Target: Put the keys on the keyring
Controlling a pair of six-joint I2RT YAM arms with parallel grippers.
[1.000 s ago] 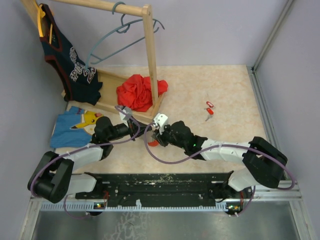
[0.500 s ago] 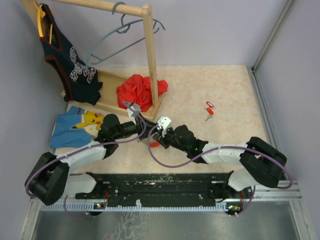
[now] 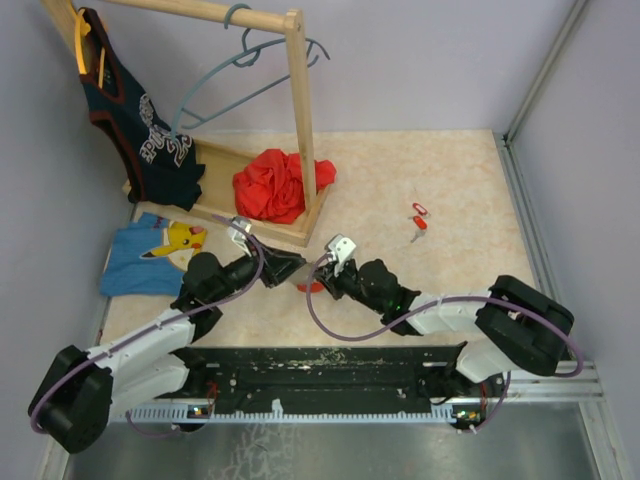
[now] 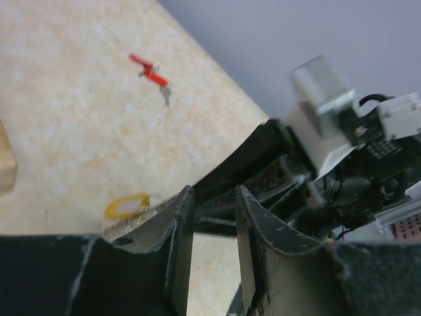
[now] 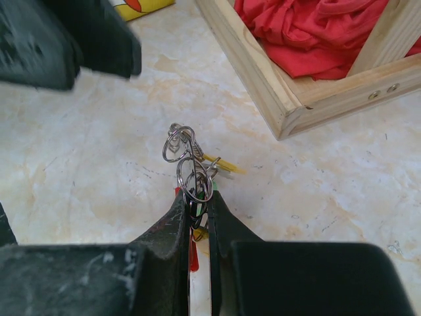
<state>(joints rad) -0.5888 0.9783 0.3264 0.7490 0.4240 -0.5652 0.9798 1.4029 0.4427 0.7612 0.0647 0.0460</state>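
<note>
Counter [image 3: 450, 180] carries a wooden rack [image 3: 300, 110] and a red cloth [image 3: 272, 185] at upper left, both off-task. The arms meet at frame centre, probably so one holds while the other feeds. Right end effector [image 5: 195, 201] is pinched tight on the keyring [image 5: 184, 164], loops poking up past the fingertips, which looks presented for threading. Left end effector [image 4: 210, 250] faces it with a narrow gap and nothing in it. Yellow tag [image 5: 222, 164] sits just behind the ring. Two red keys [image 3: 419, 220] lie loose right of centre, close together, likely the next pick.

Both arms stretch low toward frame centre, tips nearly meeting; left gripper [image 3: 293, 268] jaws slightly parted, right gripper [image 3: 318, 283] pinched tight.
</note>
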